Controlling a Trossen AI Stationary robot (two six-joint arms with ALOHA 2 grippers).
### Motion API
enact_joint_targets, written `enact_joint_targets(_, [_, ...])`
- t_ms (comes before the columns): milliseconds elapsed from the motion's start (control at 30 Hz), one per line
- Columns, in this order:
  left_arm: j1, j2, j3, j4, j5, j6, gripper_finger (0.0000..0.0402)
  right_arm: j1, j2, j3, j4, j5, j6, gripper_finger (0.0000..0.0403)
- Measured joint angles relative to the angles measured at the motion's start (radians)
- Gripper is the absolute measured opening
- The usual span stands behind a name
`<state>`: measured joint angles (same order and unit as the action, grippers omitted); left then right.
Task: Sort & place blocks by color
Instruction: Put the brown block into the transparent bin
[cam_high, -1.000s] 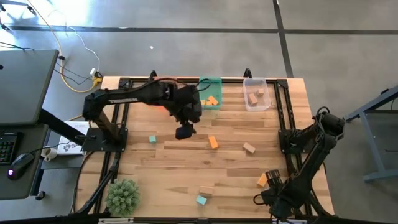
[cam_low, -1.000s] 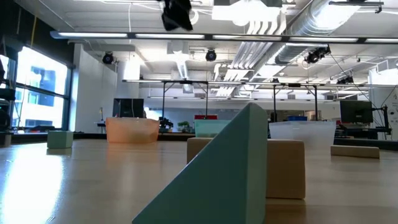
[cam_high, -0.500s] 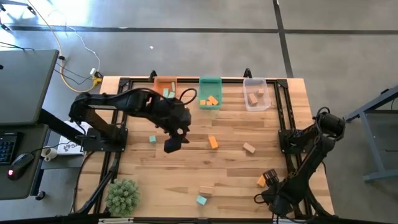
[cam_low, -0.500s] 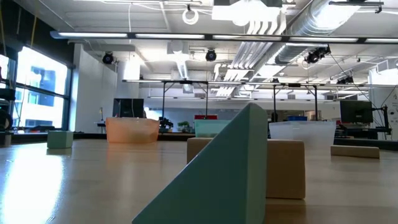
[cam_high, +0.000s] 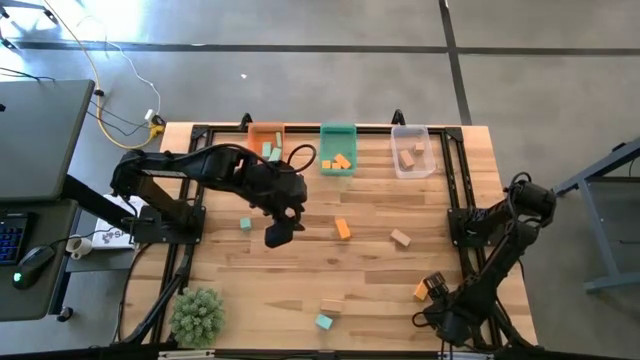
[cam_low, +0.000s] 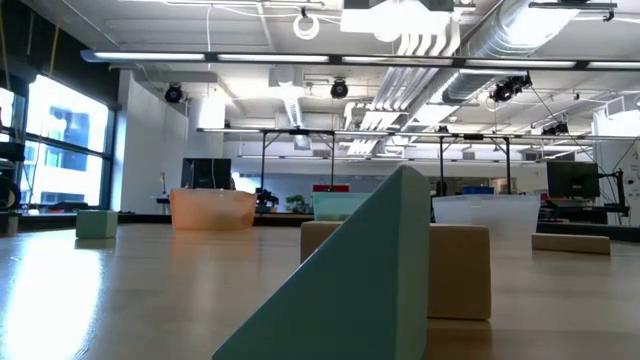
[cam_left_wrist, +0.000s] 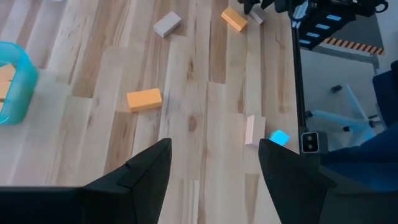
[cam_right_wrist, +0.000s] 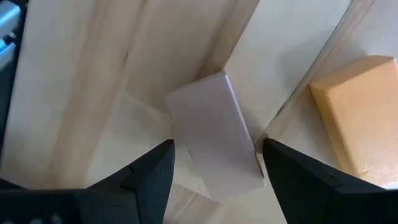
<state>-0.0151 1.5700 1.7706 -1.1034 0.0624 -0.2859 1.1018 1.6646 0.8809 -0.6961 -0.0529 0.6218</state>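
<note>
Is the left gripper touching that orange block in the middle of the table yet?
Apart. In the high view, bare wood shows between the left gripper and the orange block; the left wrist view shows it lying well ahead of the open fingers.

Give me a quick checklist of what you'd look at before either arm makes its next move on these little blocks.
1. Left end effector open and empty: ok.
2. Right end effector open, small pale rectangular block between its fingers, not gripped: ok.
3. Orange rectangular wooden block lying free on the bare wooden table near the left end effector: ok.
4. Orange plastic bin holds teal blocks, teal plastic bin holds orange ones: not ok.
5. Clear plastic bin holds plain wood blocks: ok.
6. Pale block's material: cannot tell.
</note>
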Motion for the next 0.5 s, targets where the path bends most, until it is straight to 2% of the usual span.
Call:
enact_joint_targets(200, [0.002,0.0,0.0,0.0,-0.01,0.0,0.0227,0.002,-0.001,-0.006,0.011,0.031,0.002,0.0223])
enact_joint_targets(300, [0.002,0.001,0.0,0.0,-0.043,0.0,0.0227,0.001,-0.001,-0.007,0.006,0.034,0.006,0.0184])
enact_joint_targets(433, [0.002,0.001,0.0,0.0,-0.105,0.019,0.0227,-0.001,-0.003,-0.006,0.005,0.018,0.027,0.0107])
enact_joint_targets(500, [0.003,0.001,0.0,0.0,-0.147,0.035,0.0227,-0.003,-0.004,-0.005,0.008,0.006,0.056,0.0095])
